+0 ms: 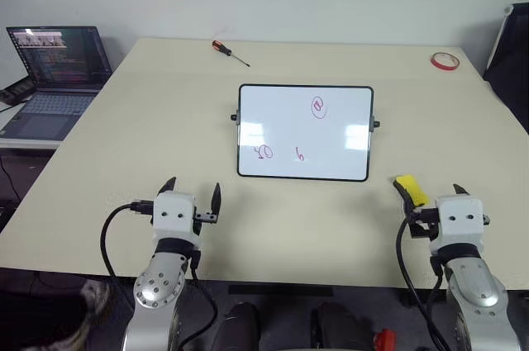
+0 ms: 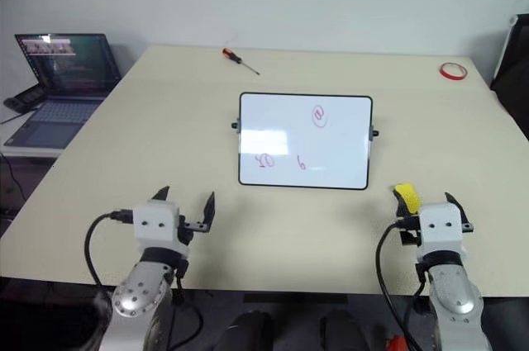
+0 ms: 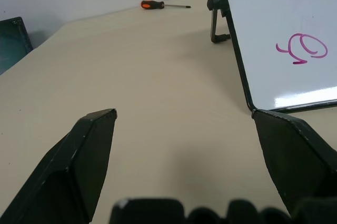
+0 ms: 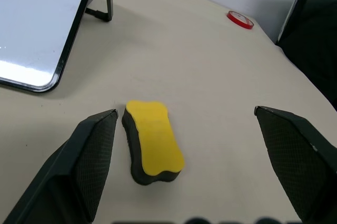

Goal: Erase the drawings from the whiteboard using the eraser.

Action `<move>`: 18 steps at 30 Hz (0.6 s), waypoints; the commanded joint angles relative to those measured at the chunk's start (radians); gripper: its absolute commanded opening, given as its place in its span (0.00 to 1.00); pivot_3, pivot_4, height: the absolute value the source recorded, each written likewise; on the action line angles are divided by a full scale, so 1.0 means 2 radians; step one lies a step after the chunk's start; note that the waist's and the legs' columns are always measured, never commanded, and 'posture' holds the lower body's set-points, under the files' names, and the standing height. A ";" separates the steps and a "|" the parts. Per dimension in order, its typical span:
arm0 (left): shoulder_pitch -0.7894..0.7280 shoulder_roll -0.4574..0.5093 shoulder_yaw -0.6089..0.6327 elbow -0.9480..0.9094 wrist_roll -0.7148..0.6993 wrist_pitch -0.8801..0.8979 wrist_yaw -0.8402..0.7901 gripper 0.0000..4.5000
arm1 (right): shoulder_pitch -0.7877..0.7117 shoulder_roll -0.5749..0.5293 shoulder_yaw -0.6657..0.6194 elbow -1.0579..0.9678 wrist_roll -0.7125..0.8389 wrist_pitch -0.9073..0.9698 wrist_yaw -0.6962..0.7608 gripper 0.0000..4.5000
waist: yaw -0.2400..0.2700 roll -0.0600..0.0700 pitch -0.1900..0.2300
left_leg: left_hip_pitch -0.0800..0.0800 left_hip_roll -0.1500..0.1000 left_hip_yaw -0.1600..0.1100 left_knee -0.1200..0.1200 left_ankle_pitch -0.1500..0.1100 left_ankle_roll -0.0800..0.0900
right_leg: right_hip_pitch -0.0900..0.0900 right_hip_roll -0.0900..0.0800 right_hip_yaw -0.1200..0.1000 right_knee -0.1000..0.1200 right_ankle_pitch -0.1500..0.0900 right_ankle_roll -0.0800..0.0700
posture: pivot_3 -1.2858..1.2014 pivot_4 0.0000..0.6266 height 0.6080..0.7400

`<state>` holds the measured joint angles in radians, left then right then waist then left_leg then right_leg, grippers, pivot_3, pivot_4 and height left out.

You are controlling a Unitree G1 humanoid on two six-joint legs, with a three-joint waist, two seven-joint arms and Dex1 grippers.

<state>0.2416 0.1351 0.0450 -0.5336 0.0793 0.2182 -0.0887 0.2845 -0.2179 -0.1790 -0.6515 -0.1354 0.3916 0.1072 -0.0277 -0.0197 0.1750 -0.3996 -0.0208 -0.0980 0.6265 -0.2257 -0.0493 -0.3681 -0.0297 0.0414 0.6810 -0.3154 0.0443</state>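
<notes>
Left eye view gives me the whole counter [image 1: 124, 144]: the whiteboard [image 1: 305, 132] stands propped near the middle, tilted back on its side feet, with three pink drawings [image 1: 318, 107] on it. One swirl sits upper right on the board; the looped oval and the "6" mark sit low on its left half.

My right hand [image 1: 431, 192] hangs just above the counter's near edge, off the board's lower right corner, fingers spread wide and holding nothing. The eraser [image 4: 153, 141] lies flat on the counter between those fingers, yellow face up, closer to the left finger, and I cannot tell whether it touches that finger.

My left hand [image 1: 193, 192] hovers near the counter's front edge, below the board's lower left corner, fingers also spread and empty.

A screwdriver [image 1: 229, 52] lies at the far side of the counter, a red tape ring [image 1: 444, 60] at the far right corner, and a laptop [image 1: 56, 78] sits open on a side table to the left.
</notes>
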 commanded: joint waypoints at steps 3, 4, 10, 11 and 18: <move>-0.002 -0.001 -0.006 -0.014 0.002 -0.015 0.000 1.00 | -0.011 0.001 0.004 -0.021 0.000 0.006 -0.001 0.99 | 0.000 0.000 0.000 | 0.000 0.000 0.000 0.000 0.000 0.000 | 0.000 0.000 0.000 0.000 0.000 0.001 | 0.52 0.24 1.00; 0.001 -0.003 -0.005 -0.013 0.003 -0.014 0.004 1.00 | -0.008 0.002 0.004 -0.017 -0.002 0.006 -0.003 0.99 | 0.000 0.000 0.000 | 0.000 0.000 0.000 0.000 0.000 0.000 | 0.000 0.000 0.000 0.000 0.000 0.000 | 0.52 0.24 1.00; -0.017 -0.001 -0.015 -0.035 0.008 0.012 0.001 1.00 | -0.006 0.005 -0.006 -0.037 0.003 0.024 -0.002 0.99 | 0.000 0.000 0.000 | 0.000 0.000 0.000 0.000 0.000 0.000 | 0.000 0.000 0.000 0.000 0.000 0.000 | 0.52 0.24 1.00; -0.021 -0.002 -0.017 -0.034 0.009 0.015 0.002 1.00 | -0.004 0.007 -0.008 -0.036 0.003 0.023 -0.004 0.99 | 0.000 0.000 0.000 | 0.000 0.000 0.000 0.000 0.000 0.000 | 0.000 0.000 0.000 0.000 0.000 0.000 | 0.52 0.24 1.00; -0.059 0.009 -0.003 -0.015 0.002 0.018 -0.004 1.00 | -0.004 0.026 0.011 -0.027 -0.008 0.011 -0.020 0.99 | 0.000 0.000 0.000 | 0.000 0.000 0.000 0.000 0.000 0.000 | 0.000 0.000 0.000 0.000 0.000 0.000 | 0.52 0.24 1.00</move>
<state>0.1314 0.1402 0.0182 -0.5511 0.0878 0.2775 -0.0935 0.2821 -0.1751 -0.1663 -0.6799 -0.1388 0.4369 0.0829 -0.0285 -0.0198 0.1749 -0.3997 -0.0209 -0.0975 0.6265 -0.2257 -0.0493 -0.3682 -0.0292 0.0412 0.6811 -0.3154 0.0444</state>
